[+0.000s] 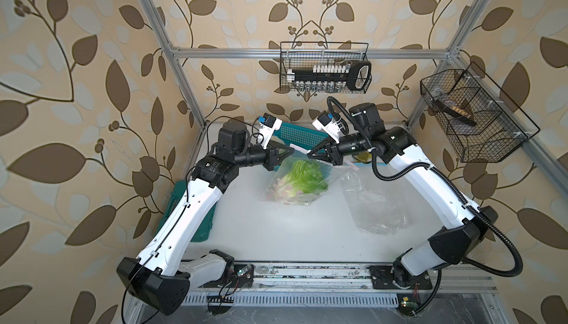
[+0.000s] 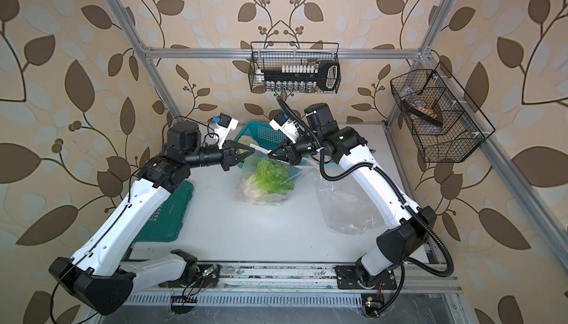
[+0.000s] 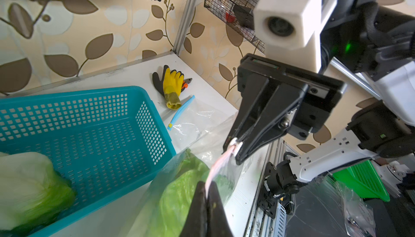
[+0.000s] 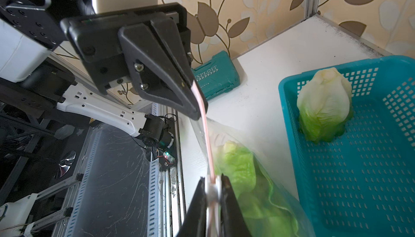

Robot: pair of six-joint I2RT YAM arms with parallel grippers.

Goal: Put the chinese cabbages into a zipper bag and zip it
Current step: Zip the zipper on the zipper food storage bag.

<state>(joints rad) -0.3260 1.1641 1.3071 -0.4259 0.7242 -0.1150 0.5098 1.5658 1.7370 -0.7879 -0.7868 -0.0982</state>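
Chinese cabbages (image 1: 299,178), ruffled green with pale stalk ends, sit inside the clear, crinkled zipper bag (image 1: 333,172). The bag's bottom rests on the white worktop (image 1: 276,233) midway between the side edges, nearer the far edge. Its pink zip strip (image 4: 207,143) is stretched taut in the air. The left claw (image 1: 290,151) is pressed together on the strip, and the right claw (image 1: 309,154) pinches the white slider (image 3: 236,144) close by. One more cabbage (image 4: 324,103) stands in the perforated teal basket (image 4: 292,123) at the far edge. Bare worktop runs from the bag to the near edge. A second limp clear bag (image 1: 375,205) lies toward the right edge. A green plastic case (image 1: 181,196) lies along the left edge, and a yellow-and-black glove (image 3: 170,85) in the far right corner.
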